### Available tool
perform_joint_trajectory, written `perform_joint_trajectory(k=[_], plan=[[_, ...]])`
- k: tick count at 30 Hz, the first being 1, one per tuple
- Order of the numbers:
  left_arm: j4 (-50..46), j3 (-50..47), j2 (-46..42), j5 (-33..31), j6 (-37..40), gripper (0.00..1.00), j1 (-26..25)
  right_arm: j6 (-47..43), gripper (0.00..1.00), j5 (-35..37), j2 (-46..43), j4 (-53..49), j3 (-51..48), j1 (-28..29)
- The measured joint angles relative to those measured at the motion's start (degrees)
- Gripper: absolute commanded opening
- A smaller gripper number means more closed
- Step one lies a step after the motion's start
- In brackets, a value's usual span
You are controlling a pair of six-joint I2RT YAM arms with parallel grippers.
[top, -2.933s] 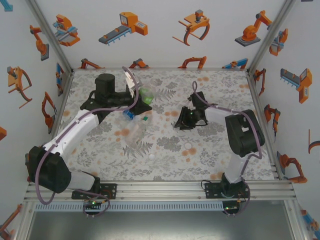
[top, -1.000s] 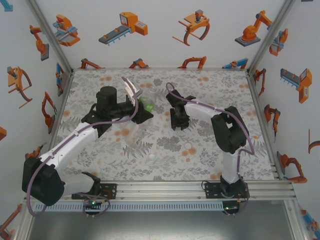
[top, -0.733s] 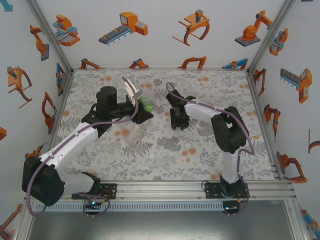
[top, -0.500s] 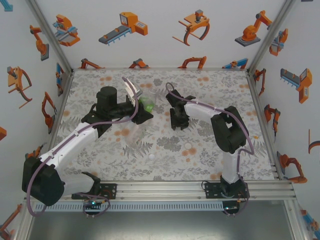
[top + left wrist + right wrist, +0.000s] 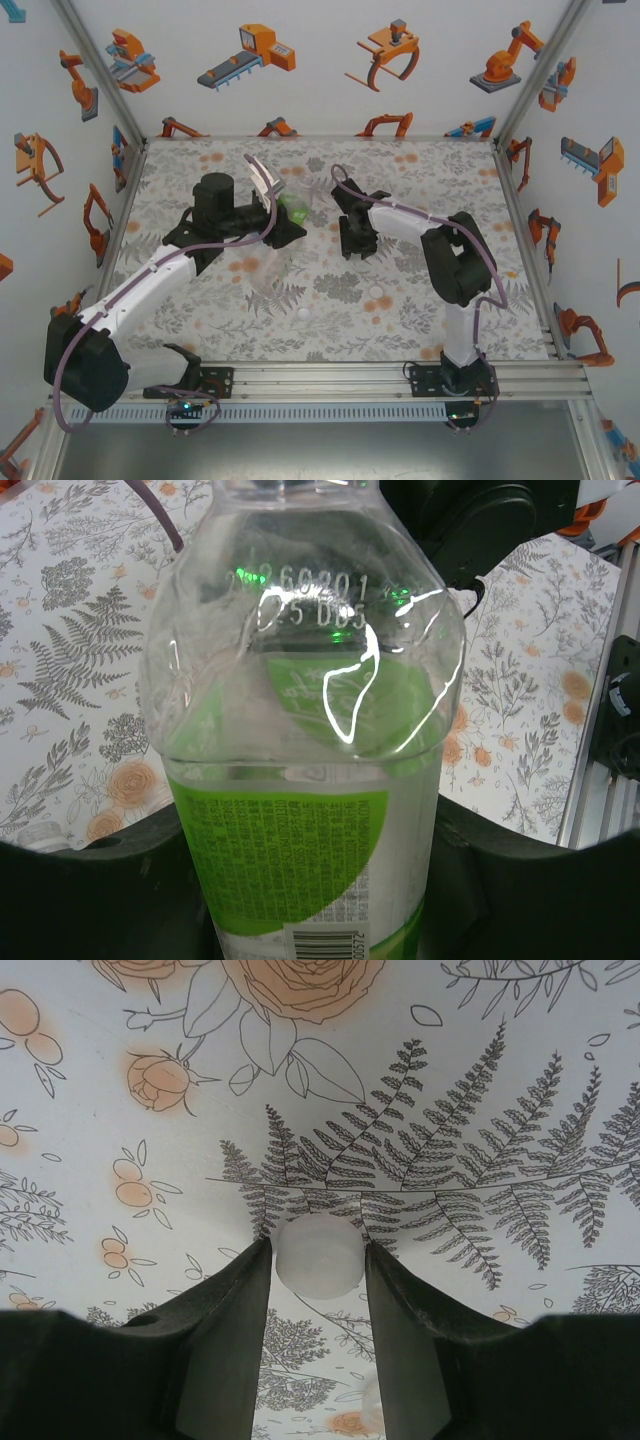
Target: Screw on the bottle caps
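At left gripper (image 5: 320, 900), green-labelled bottle (image 5: 300, 690); right gripper (image 5: 317, 1252), white cap (image 5: 318, 1258).

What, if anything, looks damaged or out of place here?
The green-labelled bottle in the left gripper looks dented: its clear shoulder is creased and buckled. The white cap in the right gripper looks intact.

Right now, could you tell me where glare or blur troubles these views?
Left wrist: white glints streak the green-labelled bottle, crossing its embossed code. Right wrist: the white cap is sharp and evenly lit. Top external: even light, soft shadows, no glare.
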Motion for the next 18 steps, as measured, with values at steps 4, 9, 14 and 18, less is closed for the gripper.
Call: perform_joint_trajectory(k=[4,9,14,18], plan=[[0.0,0.0,0.0,0.0,0.0,0.03,0.0,0.0,0.42,0.2,0.0,0.1,0.0,0.0],[0.0,0.0,0.3,0.0,0.0,0.03,-0.3,-0.2,0.39,0.2,0.1,0.1,0.0,0.0],[0.0,0.0,0.6,0.0,0.0,0.03,-0.3,-0.4,0.29,0.2,0.2,0.1,0.2,0.0],[0.0,0.0,0.7,0.1,0.9,0.02,-0.3,-0.9,0.24,0.2,0.2,0.1,0.2,0.0]])
